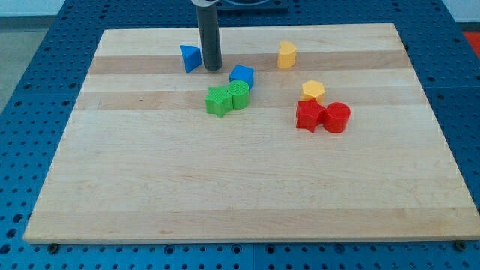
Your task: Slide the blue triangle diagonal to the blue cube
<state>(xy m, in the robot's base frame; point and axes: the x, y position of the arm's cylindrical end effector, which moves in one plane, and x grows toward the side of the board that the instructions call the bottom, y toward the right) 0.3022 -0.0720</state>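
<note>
The dark rod's tip (213, 68) stood between the blue plastic triangle (190, 58) and the blue plastic cube (241, 76) on the wooden bench (240, 187), just at the triangle's three o'clock. No pincer exists. The triangle apparently already sat diagonal; next called for only slight nudging.

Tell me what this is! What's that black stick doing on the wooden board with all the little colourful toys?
That black stick is the end of a robot arm. It has no hand, so nothing is held; it only pushes things by sliding its bottom end, my tip, along the wooden board. There is just one picture, from a camera looking down at the board from the front.

My tip stands near the view's top, right beside the blue triangle, on that block's right side. A little further right and lower sits the blue cube. Just below the cube are a green star-like block and a green round block, close together. Over on the right are a yellow block alone, another yellow block, and under it a red star-like block next to a red round block.
</note>
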